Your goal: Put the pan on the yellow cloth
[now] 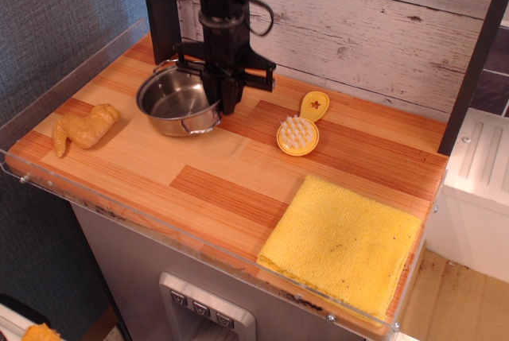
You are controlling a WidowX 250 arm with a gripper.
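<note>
The shiny steel pan (175,102) is at the back left of the wooden counter, standing on it, its right rim held by my black gripper (224,101). The gripper comes straight down from above and its jaws are shut on the pan's right rim. One wire loop handle shows at the pan's front. The yellow cloth (343,244) lies flat at the front right corner of the counter, far from the pan.
A round yellow-orange brush with a star handle (300,129) lies between the pan and the cloth. A yellow-brown chicken-shaped toy (83,127) lies at the left. A clear acrylic lip (159,226) edges the counter. A plank wall stands behind.
</note>
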